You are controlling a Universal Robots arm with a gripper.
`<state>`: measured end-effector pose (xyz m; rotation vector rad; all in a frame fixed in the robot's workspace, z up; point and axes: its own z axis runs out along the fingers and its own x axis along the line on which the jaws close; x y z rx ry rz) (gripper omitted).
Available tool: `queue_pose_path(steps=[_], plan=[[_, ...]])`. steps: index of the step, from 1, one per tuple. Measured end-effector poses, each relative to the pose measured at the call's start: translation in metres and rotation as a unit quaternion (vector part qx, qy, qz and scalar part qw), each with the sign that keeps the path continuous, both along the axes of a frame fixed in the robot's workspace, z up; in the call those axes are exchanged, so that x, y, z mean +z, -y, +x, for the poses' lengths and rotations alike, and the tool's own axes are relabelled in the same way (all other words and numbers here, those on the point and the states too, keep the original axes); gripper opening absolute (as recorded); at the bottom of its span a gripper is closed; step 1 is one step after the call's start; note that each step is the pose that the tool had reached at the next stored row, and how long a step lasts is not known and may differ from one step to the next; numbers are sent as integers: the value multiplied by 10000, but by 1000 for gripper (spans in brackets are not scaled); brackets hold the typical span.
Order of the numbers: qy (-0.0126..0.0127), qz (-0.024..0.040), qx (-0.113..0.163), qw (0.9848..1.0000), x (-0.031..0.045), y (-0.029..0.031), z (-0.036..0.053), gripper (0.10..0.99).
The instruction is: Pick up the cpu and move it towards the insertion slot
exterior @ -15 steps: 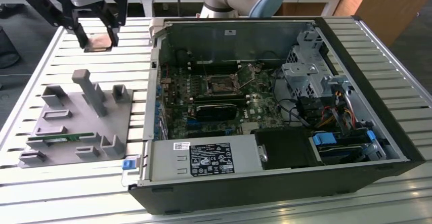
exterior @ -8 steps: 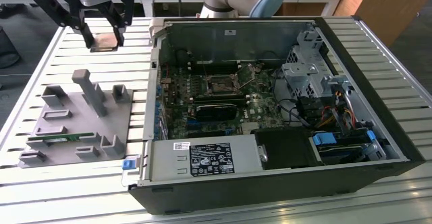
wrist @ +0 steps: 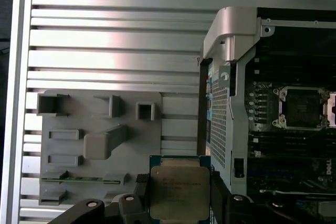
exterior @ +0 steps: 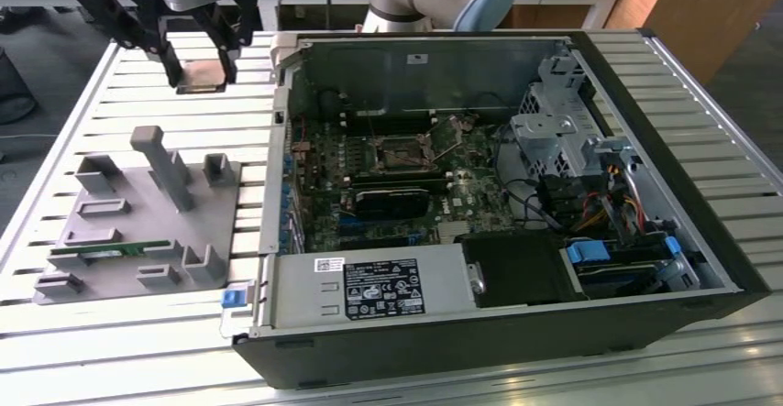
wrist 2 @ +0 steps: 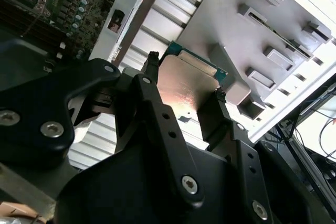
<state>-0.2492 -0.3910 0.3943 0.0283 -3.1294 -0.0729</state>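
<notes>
CPU (wrist: 180, 192) is clamped edge-on between the tool (wrist 2: 184, 95) fingers, held above the slatted bench (exterior: 147, 94) beside the grey holder tray (exterior: 116, 241). Insertion slot (exterior: 402, 154) lies well apart inside the case; carry level, clear the chassis wall.

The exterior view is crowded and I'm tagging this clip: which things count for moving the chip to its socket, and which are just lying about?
In the job:
- chip, lifted clear of the table
- gripper, shut on the chip
- socket on the board inside the open computer case

Lying about:
- grey holder tray
- green memory stick in that tray
- slatted table
</notes>
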Motion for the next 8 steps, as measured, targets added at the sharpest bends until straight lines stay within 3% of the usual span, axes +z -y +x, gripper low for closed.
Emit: queue_pose_path(steps=[8], plan=[[0, 0, 0, 10000, 0, 0, 113, 545]])
